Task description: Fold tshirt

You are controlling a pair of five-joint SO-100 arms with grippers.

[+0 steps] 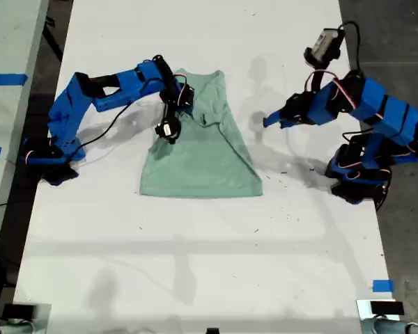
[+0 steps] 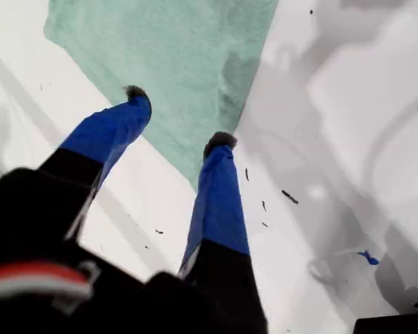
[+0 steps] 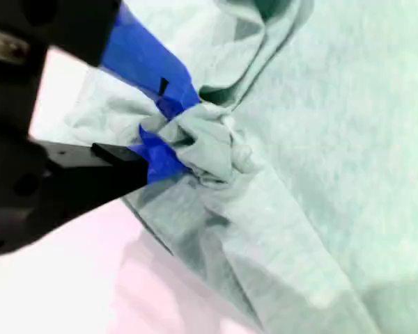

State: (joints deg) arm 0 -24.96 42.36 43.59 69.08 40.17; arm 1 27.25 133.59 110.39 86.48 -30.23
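Tshirt (image 1: 202,156) lies on the white table (image 1: 195,257), partly folded, with its hem edge toward the bottom of the exterior view and its upper part gathered in folds near the blue arm at the exterior view's left. My second gripper (image 3: 168,132) belongs to that arm: in the second wrist view its blue fingers (image 3: 153,69) are closed on a bunched wad of the pale green cloth, which bulges out just beyond the fingertips, while flat cloth spreads on the far side of the fingers and bare table shows on the near side. My first gripper (image 2: 174,115) belongs to the arm at the exterior view's right and holds nothing. Its two blue fingers (image 2: 219,202) stand wide apart above the table, with a corner of the tshirt lying beyond and between the fingertips; the pictures do not show whether the tips touch the cloth. In the exterior view this gripper (image 1: 273,120) sits just beside the garment's edge.
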